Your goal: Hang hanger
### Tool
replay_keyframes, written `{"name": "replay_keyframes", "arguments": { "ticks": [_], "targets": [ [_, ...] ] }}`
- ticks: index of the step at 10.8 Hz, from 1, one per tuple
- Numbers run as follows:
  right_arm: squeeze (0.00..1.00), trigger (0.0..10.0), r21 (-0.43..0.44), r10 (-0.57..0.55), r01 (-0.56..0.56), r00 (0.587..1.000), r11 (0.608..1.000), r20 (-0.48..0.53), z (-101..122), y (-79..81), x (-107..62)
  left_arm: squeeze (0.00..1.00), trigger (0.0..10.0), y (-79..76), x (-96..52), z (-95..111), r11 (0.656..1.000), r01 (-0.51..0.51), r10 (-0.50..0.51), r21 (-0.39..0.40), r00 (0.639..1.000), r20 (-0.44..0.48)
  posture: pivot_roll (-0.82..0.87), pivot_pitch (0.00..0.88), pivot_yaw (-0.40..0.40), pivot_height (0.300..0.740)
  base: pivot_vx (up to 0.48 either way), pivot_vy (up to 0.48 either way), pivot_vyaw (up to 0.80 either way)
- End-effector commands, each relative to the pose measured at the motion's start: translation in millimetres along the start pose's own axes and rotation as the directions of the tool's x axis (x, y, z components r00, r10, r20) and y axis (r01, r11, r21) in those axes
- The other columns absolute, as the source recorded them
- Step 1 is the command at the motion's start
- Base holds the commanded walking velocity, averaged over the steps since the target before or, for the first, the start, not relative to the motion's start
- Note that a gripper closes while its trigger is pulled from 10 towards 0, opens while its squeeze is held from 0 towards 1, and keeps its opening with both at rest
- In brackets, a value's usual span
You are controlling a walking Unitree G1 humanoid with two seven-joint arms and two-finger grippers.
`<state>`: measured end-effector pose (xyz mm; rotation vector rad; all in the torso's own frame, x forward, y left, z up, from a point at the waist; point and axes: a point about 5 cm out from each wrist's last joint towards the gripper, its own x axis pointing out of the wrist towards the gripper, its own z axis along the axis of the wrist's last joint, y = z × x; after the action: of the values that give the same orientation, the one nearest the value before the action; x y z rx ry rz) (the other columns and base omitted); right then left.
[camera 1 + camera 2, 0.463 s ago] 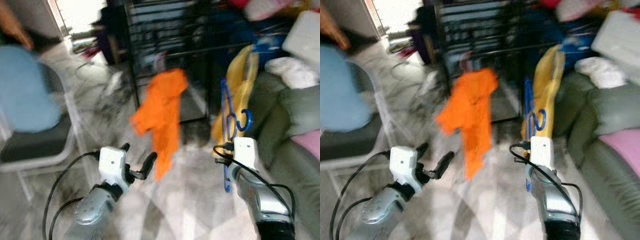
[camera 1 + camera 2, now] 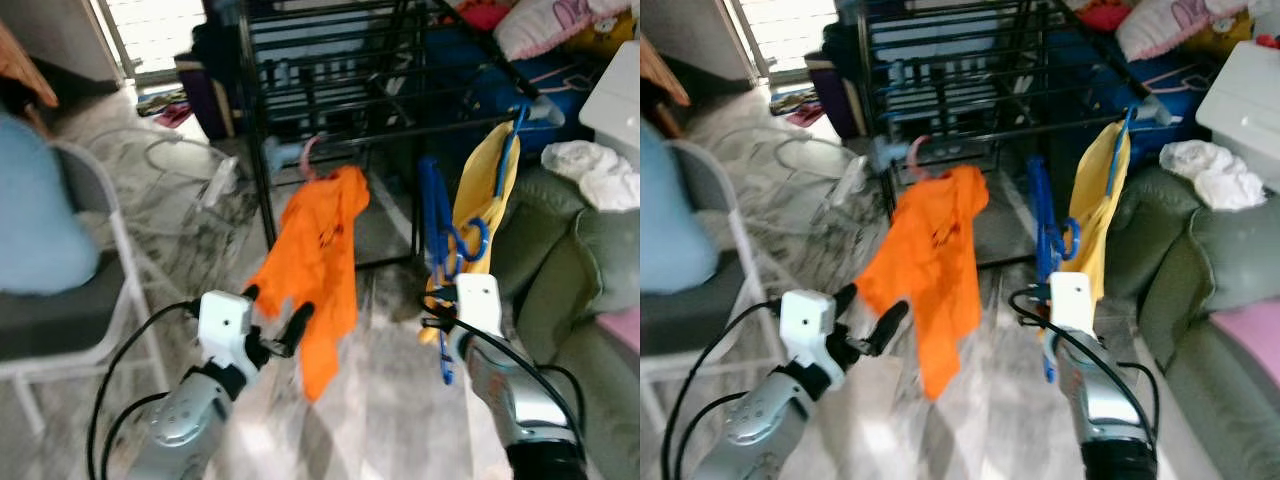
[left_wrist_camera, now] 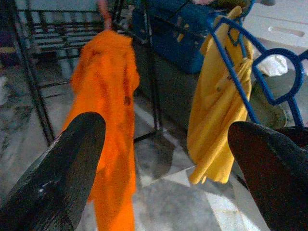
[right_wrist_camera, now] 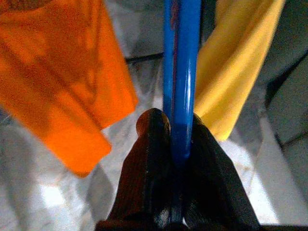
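Observation:
A blue plastic hanger [image 2: 437, 215] stands upright in my right gripper [image 4: 175, 126], whose fingers are shut on its lower bar. It is held in front of a black drying rack [image 2: 330, 75]. An orange shirt [image 2: 318, 250] hangs from the rack's front bar on a pink hanger [image 2: 308, 157]. To its right a yellow shirt [image 2: 488, 185] hangs on another blue hanger. My left gripper [image 2: 276, 312] is open and empty, low and just in front of the orange shirt's hem.
A grey chair [image 2: 95, 310] with a light blue cushion stands at the left. A green sofa [image 2: 575, 260] with a white cloth [image 2: 600, 170] on it is at the right. Cables [image 2: 175, 160] lie on the marble floor near the rack.
The camera has moved and the blur has cleared; the rack and shirts sit slightly differently in frame. Both arms keep roughly the same pose, the right still holding the blue hanger.

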<state>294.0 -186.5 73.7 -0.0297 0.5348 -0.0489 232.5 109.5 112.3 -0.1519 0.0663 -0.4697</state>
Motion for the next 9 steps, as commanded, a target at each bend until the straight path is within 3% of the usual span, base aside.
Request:
{"name": "replay_keyframes", "arguments": {
  "ticks": [1, 9],
  "targets": [
    [0.00, 10.0, 0.007, -0.018, 0.018, 1.000, 1.000, 0.021, 5.1, -2.8, -0.7, 0.00, 10.0, -1.8, -0.5, -0.3, 1.000, -0.004, 0.004, 0.002, 1.000, -0.003, -0.05, 0.077, 0.029, 0.740, 0.480, 0.000, 0.00],
    [0.00, 10.0, -0.008, 0.072, -0.073, 0.995, 0.997, -0.062, -6.0, 8.8, 0.5, 0.00, 10.0, 0.1, -2.5, -4.3, 0.999, -0.034, 0.034, 0.018, 0.999, -0.031, -0.04, 0.074, 0.019, 0.740, 0.422, 0.000, 0.00]
  ]
}}
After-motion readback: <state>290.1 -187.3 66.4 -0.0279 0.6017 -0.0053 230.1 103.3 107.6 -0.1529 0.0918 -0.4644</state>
